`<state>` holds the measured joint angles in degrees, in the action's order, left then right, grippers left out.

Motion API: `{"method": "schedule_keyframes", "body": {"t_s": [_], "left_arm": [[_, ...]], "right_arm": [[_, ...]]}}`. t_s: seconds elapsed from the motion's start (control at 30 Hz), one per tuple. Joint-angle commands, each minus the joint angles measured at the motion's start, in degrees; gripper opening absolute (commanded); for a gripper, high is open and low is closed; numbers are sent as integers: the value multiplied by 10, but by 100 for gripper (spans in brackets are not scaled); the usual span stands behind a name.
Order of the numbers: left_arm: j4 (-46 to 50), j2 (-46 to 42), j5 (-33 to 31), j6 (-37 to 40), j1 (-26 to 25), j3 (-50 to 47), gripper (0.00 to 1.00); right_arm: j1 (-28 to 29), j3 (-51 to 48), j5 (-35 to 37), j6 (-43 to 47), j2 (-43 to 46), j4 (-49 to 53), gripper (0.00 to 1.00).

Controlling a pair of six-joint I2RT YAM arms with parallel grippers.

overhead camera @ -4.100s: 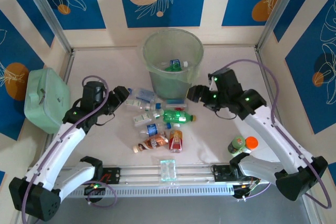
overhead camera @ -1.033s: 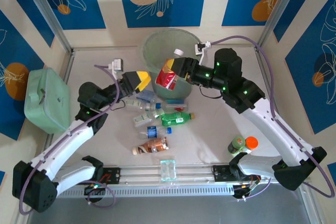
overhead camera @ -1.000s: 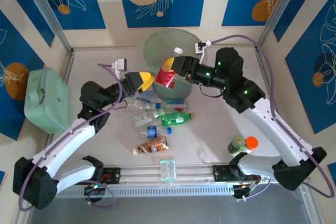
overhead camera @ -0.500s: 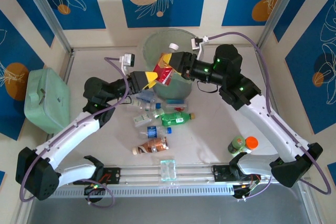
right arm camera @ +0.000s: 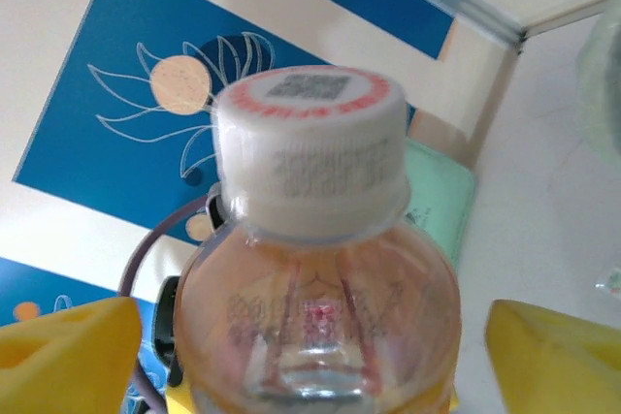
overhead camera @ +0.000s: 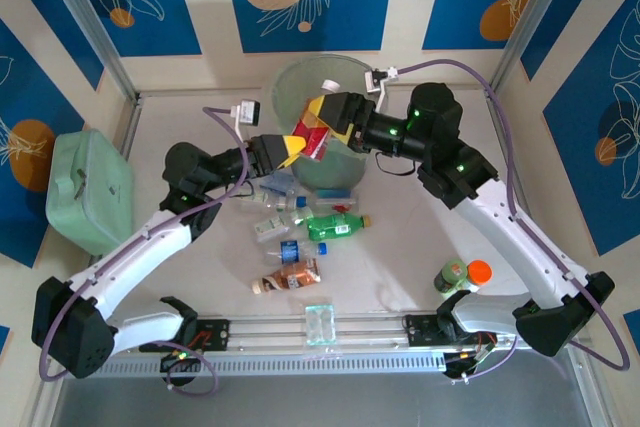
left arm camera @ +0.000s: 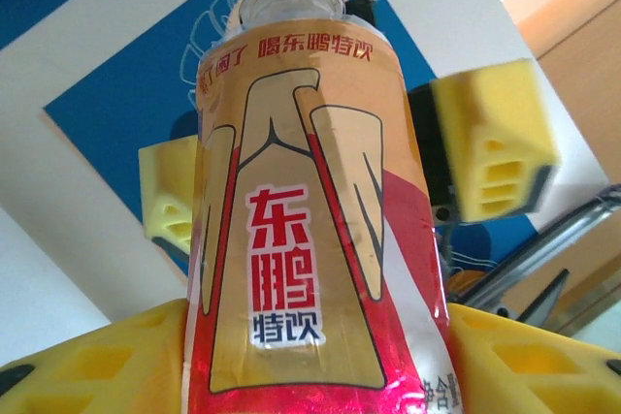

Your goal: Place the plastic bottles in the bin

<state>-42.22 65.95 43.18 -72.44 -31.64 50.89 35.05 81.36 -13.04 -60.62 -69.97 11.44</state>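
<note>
Nearest me, in front of the bin (overhead camera: 296,67), the desk (overhead camera: 400,237) carries what is left of the pile. A reddish-orange bottle (overhead camera: 290,275) lies furthest from the bin, with a green bottle (overhead camera: 335,224) and the clear bottles (overhead camera: 280,228) closer to its near wall. Four seconds ago a red-and-gold bottle lay beside the reddish-orange one and both my end effectors were raised on either side of the pile. That spot is bare now.

The red-and-gold bottle (overhead camera: 316,140) is up at the bin's near-left rim, tilted, its white cap (right arm camera: 309,143) leaning in over the mouth. My left end effector (overhead camera: 283,149) is still closing. Its yellow pads (left arm camera: 97,361) press against both sides of the bottle's lower body, pinching it. My right end effector (overhead camera: 330,112), which carried the bottle up, flanks the shoulder just below the cap, further over the bin. My right wrist view shows a sliver of background between each pad and the plastic, so it has begun to let go.

I judge this a hand-off above the bin. The bottle is not yet inside, and several more wait on the desk.
</note>
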Motion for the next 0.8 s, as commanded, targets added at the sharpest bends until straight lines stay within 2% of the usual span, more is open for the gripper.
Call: {"method": "schedule_keyframes", "body": {"t_s": [0.0,0.1,0.17,0.3,0.5,0.77], "left_arm": [[153,-23,-41,113,0,54,57],[315,-13,-84,216,2,132,57],[392,12,-118,259,4,189,57],[505,93,-177,317,10,308,56],[616,239,-219,370,16,453,54],[648,343,-246,398,28,540,52]], "right_arm": [[-31,44,79,21,22,128,99],[-62,71,151,52,43,249,99],[-77,72,184,65,62,301,99],[-112,20,207,61,121,345,99],[-160,-62,185,31,189,376,100],[-169,-109,168,19,219,391,100]]}}
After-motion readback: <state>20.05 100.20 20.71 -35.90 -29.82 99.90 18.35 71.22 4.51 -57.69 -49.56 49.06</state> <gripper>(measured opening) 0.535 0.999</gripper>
